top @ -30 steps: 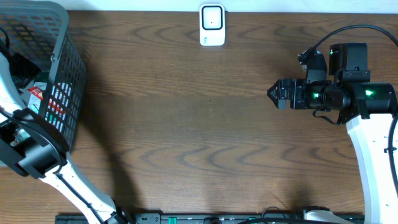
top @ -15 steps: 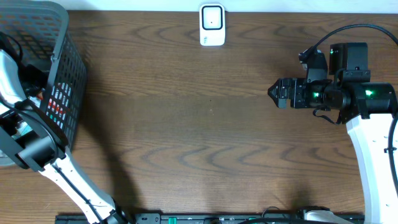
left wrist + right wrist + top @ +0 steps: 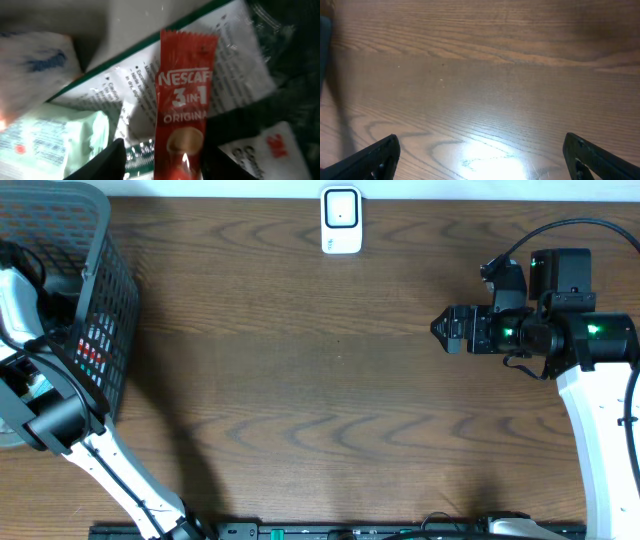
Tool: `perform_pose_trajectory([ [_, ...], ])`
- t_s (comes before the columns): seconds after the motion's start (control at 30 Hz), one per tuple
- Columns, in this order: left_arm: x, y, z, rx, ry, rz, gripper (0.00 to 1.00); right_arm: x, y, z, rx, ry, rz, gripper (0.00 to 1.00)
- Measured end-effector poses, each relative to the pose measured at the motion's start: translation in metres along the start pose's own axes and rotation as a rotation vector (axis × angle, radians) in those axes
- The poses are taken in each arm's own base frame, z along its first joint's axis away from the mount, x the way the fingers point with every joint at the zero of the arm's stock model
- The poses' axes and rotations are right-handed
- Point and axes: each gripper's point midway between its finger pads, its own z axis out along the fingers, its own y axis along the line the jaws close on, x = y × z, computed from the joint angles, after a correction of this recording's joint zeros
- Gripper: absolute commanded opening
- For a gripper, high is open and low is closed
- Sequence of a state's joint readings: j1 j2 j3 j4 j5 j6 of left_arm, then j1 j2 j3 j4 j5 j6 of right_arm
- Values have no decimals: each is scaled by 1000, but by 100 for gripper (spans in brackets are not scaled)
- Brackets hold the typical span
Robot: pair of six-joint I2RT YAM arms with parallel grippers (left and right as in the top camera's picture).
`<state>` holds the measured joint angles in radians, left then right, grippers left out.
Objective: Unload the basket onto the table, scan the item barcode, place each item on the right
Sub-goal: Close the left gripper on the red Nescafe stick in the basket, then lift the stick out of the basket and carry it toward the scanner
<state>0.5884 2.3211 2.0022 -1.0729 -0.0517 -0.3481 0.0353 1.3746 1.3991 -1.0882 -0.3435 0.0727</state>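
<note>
Left gripper (image 3: 165, 146) is down inside the grey mesh basket (image 3: 105, 290) at the table's left edge. Its jaws are partly spread either side of a red Nescafe 3-in-1 sachet (image 3: 184, 90). A gap shows on one side and the other finger sits at the sachet's edge, so it isn't a pinch as far as I can tell. The sachet, which is the task's item, lies flat on top of a white printed pack with a green edge (image 3: 132, 95). A pale green packet (image 3: 55, 140) is to one side and a 3M-marked pack (image 3: 272, 145) to the other.

Right gripper (image 3: 481, 144) is spread wide over bare table (image 3: 480, 75) with nothing between the fingers.

Risks:
- The sachet is thin and flat against the pack under it. The fingers may slide over it and close on nothing, or nip the printed pack's film too and drag both up.
- The grip point looks near the sachet's lower end. Held there it would likely droop or swing, and might slip out on the lift.
- Clutter is tight around it, so the fingers could nudge the pale green packet or the 3M pack and shift the sachet sideways.
- No barcode shows on the face in view. It's probably on the underside, so if the sachet isn't turned the scan could miss.
- The white scanner (image 3: 341, 220) is well apart, at the table's far edge. That's a long carry, and the basket wall could catch a dangling sachet on the way out.
</note>
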Motion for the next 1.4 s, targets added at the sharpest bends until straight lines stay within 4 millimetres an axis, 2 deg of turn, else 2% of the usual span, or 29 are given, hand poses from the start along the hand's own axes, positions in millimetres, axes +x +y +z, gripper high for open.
perform_pose_trajectory([
  [0.07, 3, 0, 5, -2, 6, -4, 25, 0, 0, 0, 0, 0, 0, 99],
  [0.13, 2, 0, 7, -1, 2, -8, 19, 0, 0, 0, 0, 0, 0, 99],
  [0.23, 1, -3, 6, 14, 0, -12, 19, 0, 0, 0, 0, 0, 0, 99],
  [0.33, -3, -7, 2, 35, -9, -20, 7, 0, 0, 0, 0, 0, 0, 99],
  [0.47, -10, -12, -9, 66, -44, -21, 7, 0, 0, 0, 0, 0, 0, 99],
  [0.53, -17, -13, -23, 88, -83, -24, 8, 0, 0, 0, 0, 0, 0, 99],
  [0.67, -34, -16, -73, 148, -211, -36, 7, 0, 0, 0, 0, 0, 0, 99],
  [0.73, -42, -15, -109, 184, -298, -44, 7, 0, 0, 0, 0, 0, 0, 99],
  [0.83, -51, -7, -172, 230, -450, -62, 7, 0, 0, 0, 0, 0, 0, 99],
  [0.97, -49, 7, -246, 276, -614, -87, 7, 0, 0, 0, 0, -1, 0, 96],
  [1.13, -25, 24, -323, 337, -762, -101, 6, -7, 0, 0, -2, -28, 9, 95],
  [1.2, -12, 25, -345, 366, -797, -90, 7, -9, 0, 0, -3, -37, 22, 96],
  [1.3, 19, 9, -369, 452, -795, -26, 7, -10, 0, 0, -3, -39, 38, 95],
  [1.4, 57, -22, -378, 563, -718, 83, 7, -10, -2, -1, 1, -40, 64, 91],
])
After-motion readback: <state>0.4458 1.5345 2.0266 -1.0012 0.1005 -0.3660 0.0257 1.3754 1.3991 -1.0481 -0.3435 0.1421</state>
